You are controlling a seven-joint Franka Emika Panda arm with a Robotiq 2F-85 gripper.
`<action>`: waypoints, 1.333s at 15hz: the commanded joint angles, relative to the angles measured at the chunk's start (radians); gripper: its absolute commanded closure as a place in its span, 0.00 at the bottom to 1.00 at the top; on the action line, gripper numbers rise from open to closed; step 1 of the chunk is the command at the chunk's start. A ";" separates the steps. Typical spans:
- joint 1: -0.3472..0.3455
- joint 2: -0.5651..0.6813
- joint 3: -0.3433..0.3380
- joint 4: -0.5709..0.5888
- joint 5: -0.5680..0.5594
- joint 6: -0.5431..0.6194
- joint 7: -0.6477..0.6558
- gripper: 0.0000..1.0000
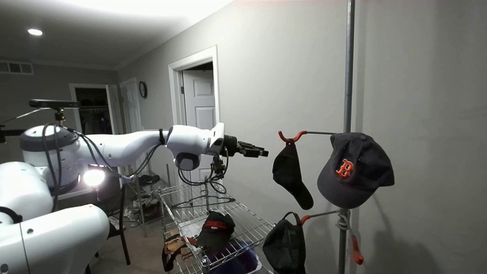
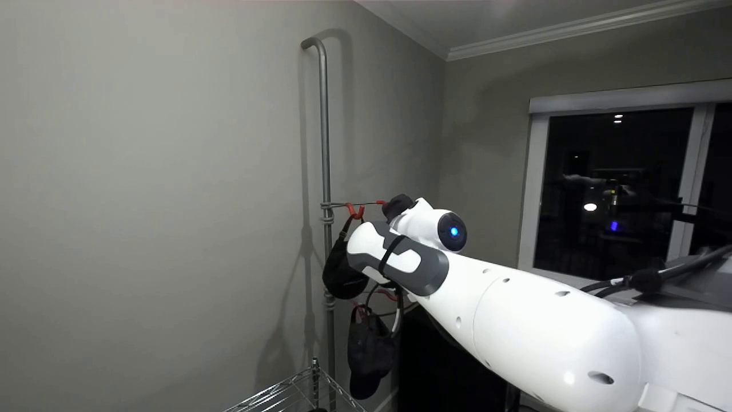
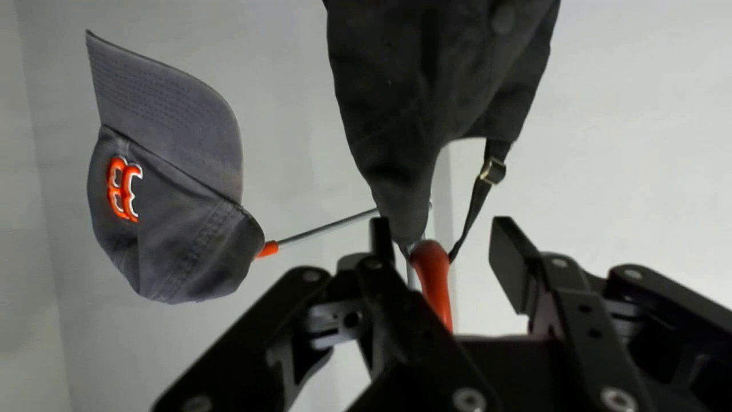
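My gripper (image 3: 445,246) is open in the wrist view, its fingers apart with nothing held between them. Beyond the gap show a red hook (image 3: 434,280) and the black cap (image 3: 440,68) hanging on it by its strap; that view looks upside down. An exterior view has the gripper (image 1: 262,152) level, a short way left of this black cap (image 1: 291,171) and apart from it. A dark cap with an orange B (image 1: 361,171) hangs from the same pole, right of the black one. The arm hides the gripper in an exterior view where the black cap (image 2: 343,272) shows.
A metal pole (image 1: 348,76) carries the hook arms. Below hangs another dark cap (image 1: 285,243), near a free red hook tip (image 1: 356,249). A wire rack (image 1: 243,213) beneath the arm bears a black cap with red lettering (image 1: 217,228) and a hanger (image 1: 203,198).
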 commanded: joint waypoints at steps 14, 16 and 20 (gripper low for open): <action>-0.165 -0.018 0.125 0.113 -0.172 -0.104 0.078 0.00; -0.196 -0.016 0.135 0.145 -0.177 -0.128 0.077 0.00; -0.245 -0.015 0.149 0.178 -0.215 -0.168 0.104 0.33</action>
